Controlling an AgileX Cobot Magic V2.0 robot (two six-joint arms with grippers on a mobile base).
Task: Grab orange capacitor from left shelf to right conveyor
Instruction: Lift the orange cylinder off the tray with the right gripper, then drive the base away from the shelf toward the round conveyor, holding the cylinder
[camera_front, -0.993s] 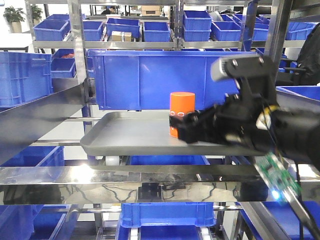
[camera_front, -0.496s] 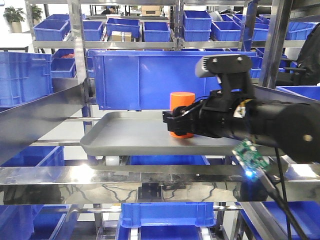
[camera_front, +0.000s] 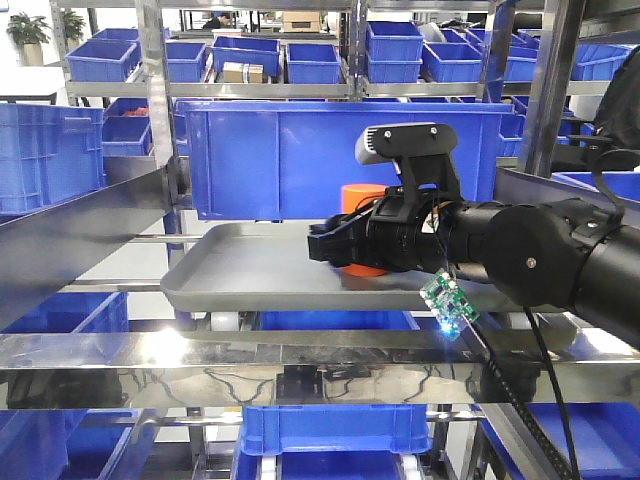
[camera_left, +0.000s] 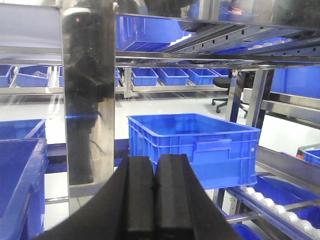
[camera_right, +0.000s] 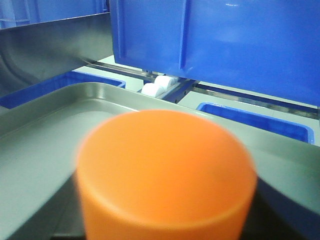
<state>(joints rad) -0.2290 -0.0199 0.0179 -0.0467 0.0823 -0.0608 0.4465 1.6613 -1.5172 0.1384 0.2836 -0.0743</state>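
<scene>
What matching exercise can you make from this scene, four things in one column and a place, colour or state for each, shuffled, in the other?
Column one
1. capacitor
2. tray
3. left gripper
4. bin

Column two
A. shut, nothing between the fingers
B. blue, behind the tray
C. orange, standing on the tray
D. grey, shallow, under the capacitor

Pairs: 1-C, 2-D, 3-A, 4-B
</scene>
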